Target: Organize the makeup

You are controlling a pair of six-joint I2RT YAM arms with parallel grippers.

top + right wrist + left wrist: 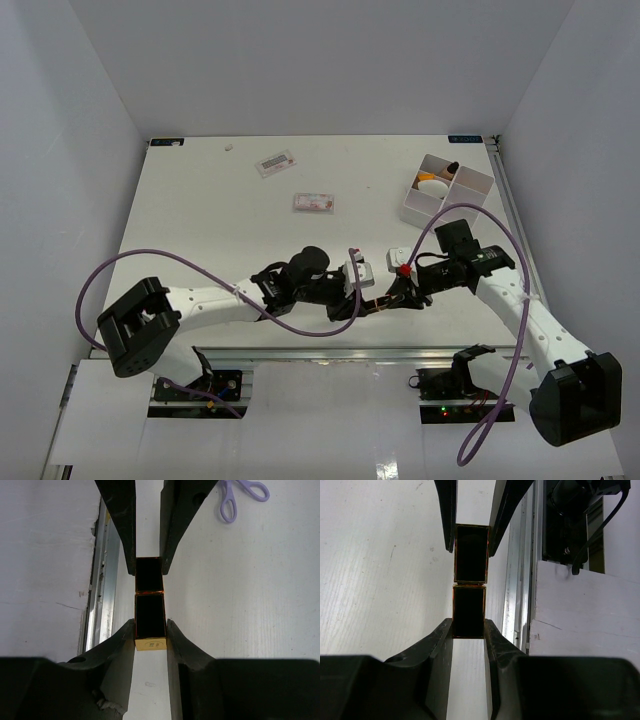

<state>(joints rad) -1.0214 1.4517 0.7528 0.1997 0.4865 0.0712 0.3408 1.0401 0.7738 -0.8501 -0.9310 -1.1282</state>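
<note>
Two claws, one lipstick tube (378, 303)
Top: left claw (364, 306) and right claw (394, 298) each clamp one end, near the tabletop's (220, 220) front edge; wrist views: glossy black square-sided body, gold-edged seam, long axis running claw to claw.

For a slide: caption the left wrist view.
Left claw and right claw grip opposite ends of a lipstick tube.

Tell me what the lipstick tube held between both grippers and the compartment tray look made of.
The lipstick tube: probably glossy black plastic with gold metallic trim; the dark faces look smooth, the edges and end cap shine gold. Whether the gold is metal or coating cannot be told. The tray: likely white moulded plastic, matte, with thin walls.
</note>
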